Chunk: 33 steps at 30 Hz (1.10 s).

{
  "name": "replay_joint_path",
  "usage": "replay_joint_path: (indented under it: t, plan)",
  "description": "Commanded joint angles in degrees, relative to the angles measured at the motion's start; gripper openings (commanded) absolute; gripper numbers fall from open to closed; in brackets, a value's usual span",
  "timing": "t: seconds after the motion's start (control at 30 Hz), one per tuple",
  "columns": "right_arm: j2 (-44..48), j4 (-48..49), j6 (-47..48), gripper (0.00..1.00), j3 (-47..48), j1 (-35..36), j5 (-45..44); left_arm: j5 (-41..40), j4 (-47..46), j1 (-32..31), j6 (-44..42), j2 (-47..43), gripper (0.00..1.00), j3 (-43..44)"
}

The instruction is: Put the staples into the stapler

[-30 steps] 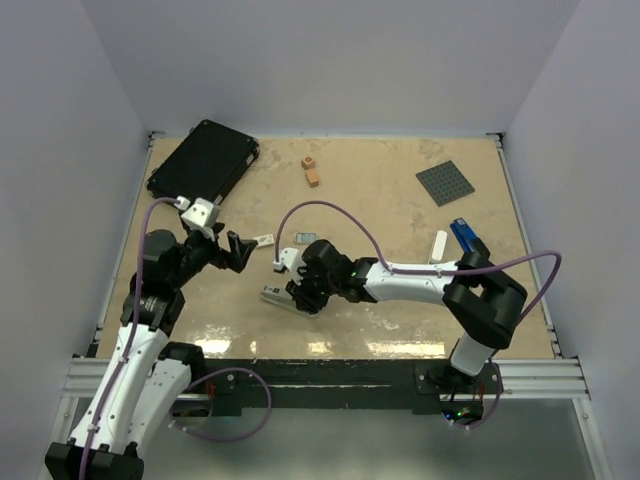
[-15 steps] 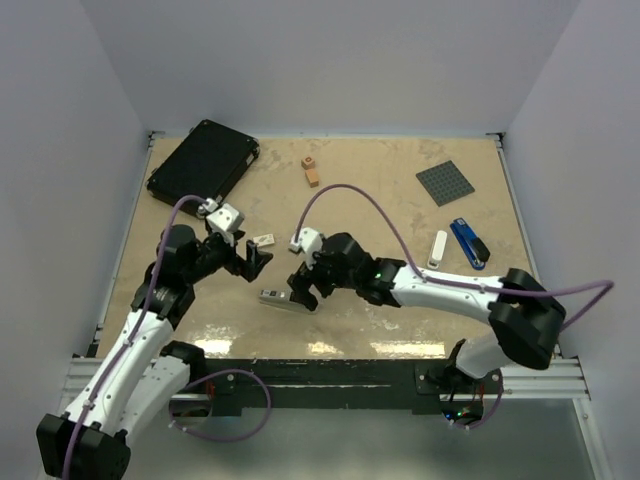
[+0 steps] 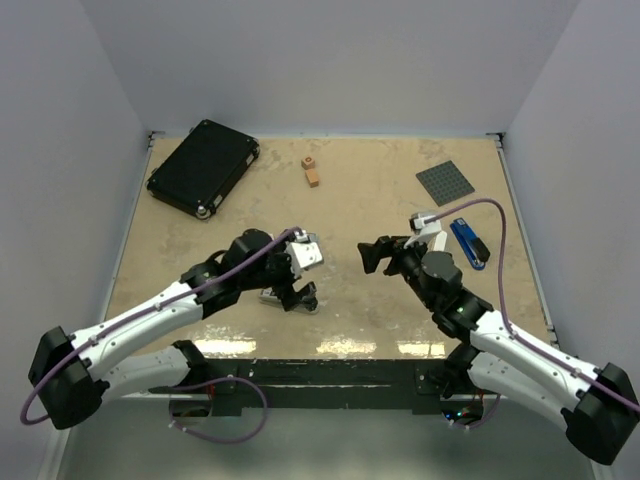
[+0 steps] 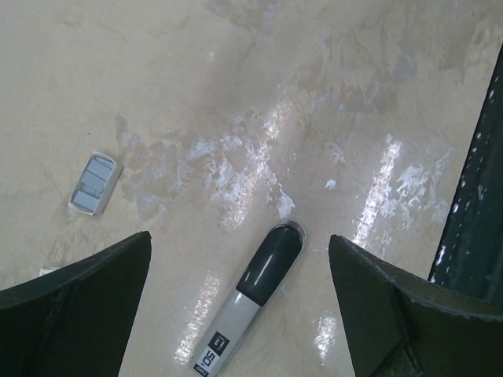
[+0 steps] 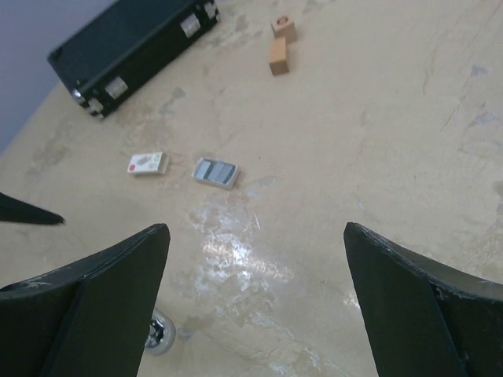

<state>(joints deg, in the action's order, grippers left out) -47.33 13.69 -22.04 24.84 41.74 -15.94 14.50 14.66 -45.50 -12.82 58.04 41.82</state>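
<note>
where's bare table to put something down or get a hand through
Barest: back middle, between wooden blocks and grey plate, and the strip between the left gripper and right gripper. Crowded: by the left gripper, with stapler, staples and small box; right edge by blue stapler.

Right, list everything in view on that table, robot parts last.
stapler: one, silver with a black top, near edge, left of middle
staples: one block, grey, on bare table beyond the stapler
small box: one, white with a red mark, beside the staples
case: one, black, far left corner
blocks: two, brown, far middle
studded plate: one, dark grey, far right
blue stapler: one, blue, right side by the right arm
table: one, tan, under everything
left pincer: one, black, open, over the stapler
right pincer: one, black, open and empty, right of middle
</note>
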Motion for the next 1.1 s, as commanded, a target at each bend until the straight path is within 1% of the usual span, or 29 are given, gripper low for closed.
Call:
replay_joint_path:
  t: [0.0, 0.1, 0.13, 0.2, 0.3, 0.43, 0.47, 0.57, 0.6, 0.73, 0.9, 0.97, 1.0, 1.07]
  plan:
    - [6.44, 5.82, -0.28, 0.98, -2.69, 0.28, -3.22, -5.54, -0.32, -3.89, -6.07, 4.70, 1.00, 2.91]
    - [9.87, 7.66, 1.12, 0.98, -5.41, 0.28, 0.73, -3.52, -0.42, -5.21, -9.67, 7.34, 1.00, 2.83]
    - [10.59, 8.19, 1.21, 0.98, -5.94, 0.28, 1.78, -2.65, -0.33, -5.74, -12.64, 7.87, 0.90, 2.83]
    - [11.91, 9.42, 1.91, 0.98, -7.25, 0.19, 2.32, 0.16, 0.46, -5.92, -14.77, 10.24, 0.85, 2.91]
    - [12.97, 9.95, 2.71, 0.98, -7.88, 0.28, 2.23, 0.88, 0.90, -6.54, -16.71, 13.41, 0.86, 3.26]
    - [11.57, 10.21, 2.88, 0.98, -7.96, 0.28, 2.76, 0.97, 1.78, -7.06, -20.04, 16.40, 0.86, 3.26]
    - [11.30, 10.47, 2.97, 0.98, -8.14, 0.19, 3.02, 0.53, 2.04, -7.15, -20.31, 17.27, 0.86, 3.35]
    - [10.33, 11.18, 2.88, 0.98, -8.40, 0.28, 3.72, 0.27, 2.92, -7.24, -21.37, 19.03, 0.82, 3.79]
    - [10.33, 11.35, 2.88, 0.98, -8.49, 0.28, 3.99, 0.18, 3.36, -7.24, -21.54, 19.39, 0.79, 3.88]
    - [9.72, 11.97, 3.06, 0.98, -8.84, 0.19, 4.69, 0.35, 4.06, -7.24, -22.33, 21.58, 0.74, 5.02]
    - [8.84, 12.41, 2.80, 0.98, -8.93, 0.28, 5.48, 0.35, 5.03, -7.24, -22.78, 25.10, 0.64, 6.95]
    - [8.66, 12.50, 2.79, 0.98, -9.02, 0.19, 5.84, 0.26, 5.29, -7.33, -23.13, 26.33, 0.62, 7.48]
    - [8.57, 12.59, 2.79, 0.98, -8.93, 0.19, 5.92, 0.26, 5.30, -7.33, -23.13, 26.77, 0.58, 7.66]
    - [8.57, 12.76, 2.88, 0.98, -8.93, 0.28, 6.36, 0.26, 5.99, -7.24, -23.22, 27.82, 0.57, 7.83]
